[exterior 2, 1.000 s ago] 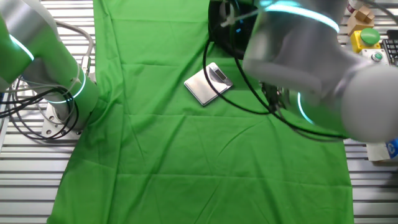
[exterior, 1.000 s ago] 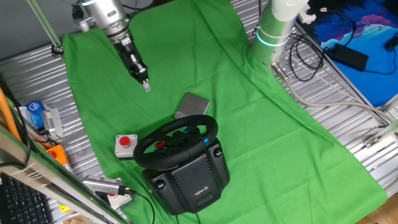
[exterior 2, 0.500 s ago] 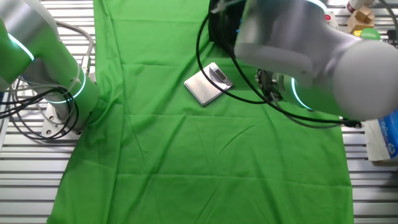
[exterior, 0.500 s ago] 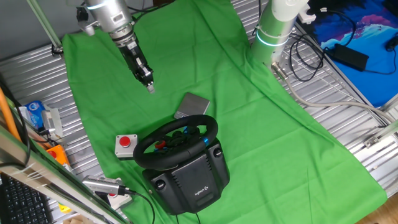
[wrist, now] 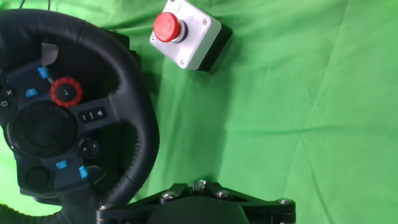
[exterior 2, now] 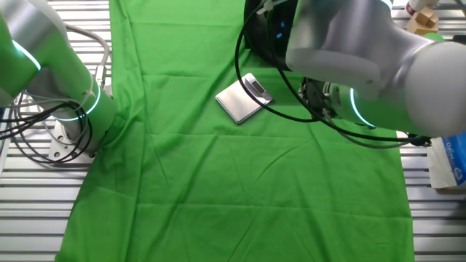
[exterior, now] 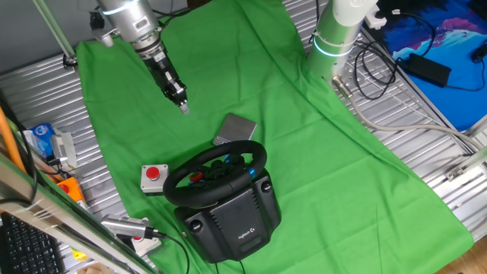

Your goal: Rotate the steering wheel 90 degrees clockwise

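while the gripper hangs well beyond the steering wheel, apart from it, its jaws are closed.

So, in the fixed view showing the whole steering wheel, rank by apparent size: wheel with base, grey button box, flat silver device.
1. steering wheel with its base, clearly largest.
2. flat silver device, though the wheel hides part of it.
3. grey button box.
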Tool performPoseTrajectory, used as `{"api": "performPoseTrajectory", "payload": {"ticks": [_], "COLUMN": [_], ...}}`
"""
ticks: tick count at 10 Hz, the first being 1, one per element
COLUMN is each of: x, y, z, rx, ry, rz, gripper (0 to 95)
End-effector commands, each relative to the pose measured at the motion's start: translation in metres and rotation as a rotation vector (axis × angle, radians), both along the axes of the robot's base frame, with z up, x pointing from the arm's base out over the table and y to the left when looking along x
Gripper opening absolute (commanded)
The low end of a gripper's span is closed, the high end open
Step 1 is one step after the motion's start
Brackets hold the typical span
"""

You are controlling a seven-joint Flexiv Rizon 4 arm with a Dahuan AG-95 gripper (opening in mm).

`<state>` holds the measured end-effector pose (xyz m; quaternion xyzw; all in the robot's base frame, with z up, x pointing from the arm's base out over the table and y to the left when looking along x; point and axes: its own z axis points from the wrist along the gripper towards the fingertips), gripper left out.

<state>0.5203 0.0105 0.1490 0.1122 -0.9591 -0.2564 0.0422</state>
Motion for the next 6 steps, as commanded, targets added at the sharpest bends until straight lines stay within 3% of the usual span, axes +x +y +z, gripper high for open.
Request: {"api": "performPoseTrajectory", "payload": {"ticks": [1,2,6], "x": [-0.0015,-0.0015,-0.0015], "y": [0.0004,0.0004,0.0004], "z": [0.0006,0.0006,0.0006], "rx": [0.013,0.004,0.017], "ry": [-0.022,-0.014,-0.036], "rz": [-0.017,-0.016,0.043], "gripper": [0.0,0.0,0.0]}}
